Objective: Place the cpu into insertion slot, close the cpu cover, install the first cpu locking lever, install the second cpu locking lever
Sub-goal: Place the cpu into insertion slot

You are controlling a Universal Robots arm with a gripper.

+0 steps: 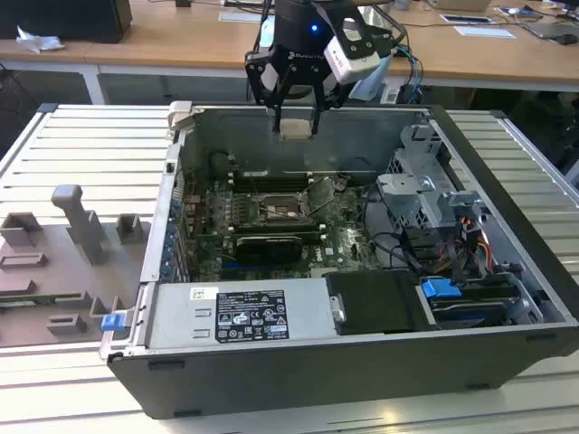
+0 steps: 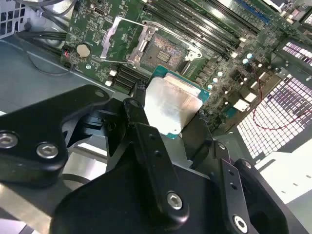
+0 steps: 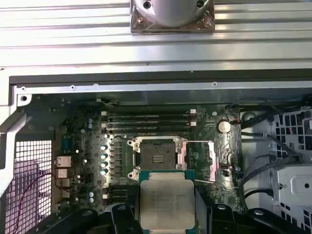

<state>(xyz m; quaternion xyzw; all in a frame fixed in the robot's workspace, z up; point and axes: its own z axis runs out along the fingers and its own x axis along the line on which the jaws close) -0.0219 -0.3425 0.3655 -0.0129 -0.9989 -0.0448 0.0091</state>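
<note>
The gripper [image 1: 295, 125] has its black fingers clamped on the cpu [image 3: 167, 204], a flat square chip with a pale, dull-silver lid seated on a green edge. It is held in the air above the open computer case [image 1: 362, 371]. In the exterior view the insertion slot [image 1: 276, 210] lies toward six o'clock of the chip, well apart from it, its dark centre bare. The cpu cover [image 1: 318, 194], a thin silvery frame, stands swung open at two o'clock of the slot.

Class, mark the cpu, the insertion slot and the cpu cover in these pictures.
the cpu [image 3: 167, 204], first wrist view, centre of its metal top.
the insertion slot [image 3: 157, 158], first wrist view, its dark centre.
the cpu cover [image 2: 111, 39], second wrist view, side bar of its open frame.
</note>
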